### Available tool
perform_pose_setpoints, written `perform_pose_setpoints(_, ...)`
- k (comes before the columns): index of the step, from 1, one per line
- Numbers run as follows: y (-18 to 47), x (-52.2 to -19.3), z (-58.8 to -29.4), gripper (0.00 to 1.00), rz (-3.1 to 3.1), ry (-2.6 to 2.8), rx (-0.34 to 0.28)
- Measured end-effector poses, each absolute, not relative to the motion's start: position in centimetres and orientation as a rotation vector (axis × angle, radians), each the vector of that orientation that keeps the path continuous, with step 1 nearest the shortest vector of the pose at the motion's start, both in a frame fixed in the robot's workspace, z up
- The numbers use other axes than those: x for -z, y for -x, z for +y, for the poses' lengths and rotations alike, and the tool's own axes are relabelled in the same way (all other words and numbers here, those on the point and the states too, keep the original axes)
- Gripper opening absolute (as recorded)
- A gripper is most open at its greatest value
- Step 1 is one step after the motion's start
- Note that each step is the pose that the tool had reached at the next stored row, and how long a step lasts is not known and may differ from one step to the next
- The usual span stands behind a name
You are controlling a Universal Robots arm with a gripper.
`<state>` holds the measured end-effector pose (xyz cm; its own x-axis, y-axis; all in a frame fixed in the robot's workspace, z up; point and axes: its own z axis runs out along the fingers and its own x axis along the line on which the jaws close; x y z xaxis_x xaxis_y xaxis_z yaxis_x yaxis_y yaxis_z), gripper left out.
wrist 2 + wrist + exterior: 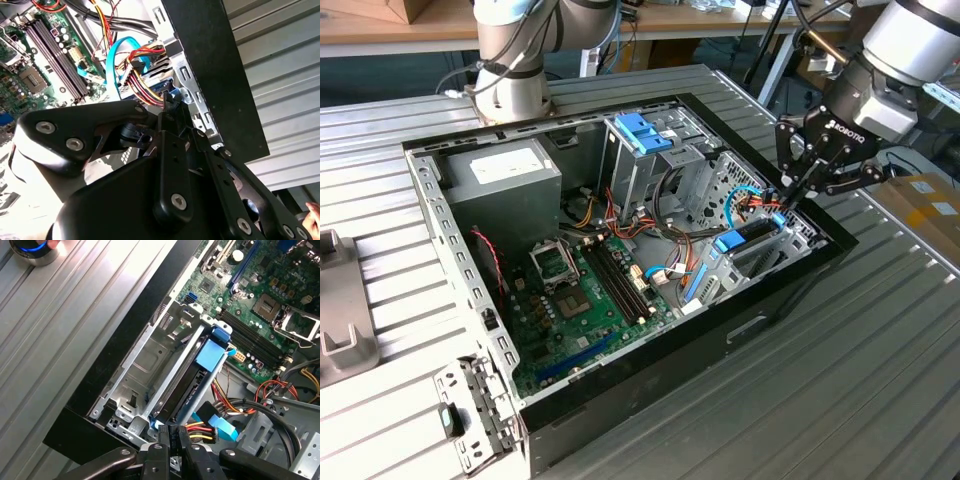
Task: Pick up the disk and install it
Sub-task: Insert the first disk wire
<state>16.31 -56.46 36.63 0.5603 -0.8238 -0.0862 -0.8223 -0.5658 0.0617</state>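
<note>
One big black computer case with its lid off is lying on a table of long grey metal slats in the exterior view. Inside it, a green circuit board is covering the floor, and a grey metal power box is sitting in the far corner. A chunky blue plastic latch is sticking up on the silver frame at the back. The disk, a flat dark drive with light-blue plastic rails, is lying in the slot at the edge of the case on the exterior view's right. The black gripper is hanging just above the far end of the disk, and its two fingers are coming together to a point with no gap that I can see. In the second wrist view, the gripper is pointing down at a bunch of red, yellow and black wires. A light-blue flat cable is looping beside them, and the fingertips are pressed close together. In the first wrist view, the disk is sitting inside a silver metal cage along the black wall of the case, with its blue end facing the green board. The gripper is at the other end of the disk, right by the plug with the coloured wires, fingers closed together.
</note>
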Motion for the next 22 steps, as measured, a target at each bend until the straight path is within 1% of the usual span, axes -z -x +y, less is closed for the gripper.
perform_pose_setpoints(5,-16.31,-36.62,-56.46,0.18,-1.473,-2.755,0.165)
perform_pose_setpoints(12,-16.30,-36.27,-56.47,0.18,-1.735,-2.610,0.167)
perform_pose_setpoints(22,-16.30,-36.05,-56.46,0.18,-1.924,-2.484,0.167)
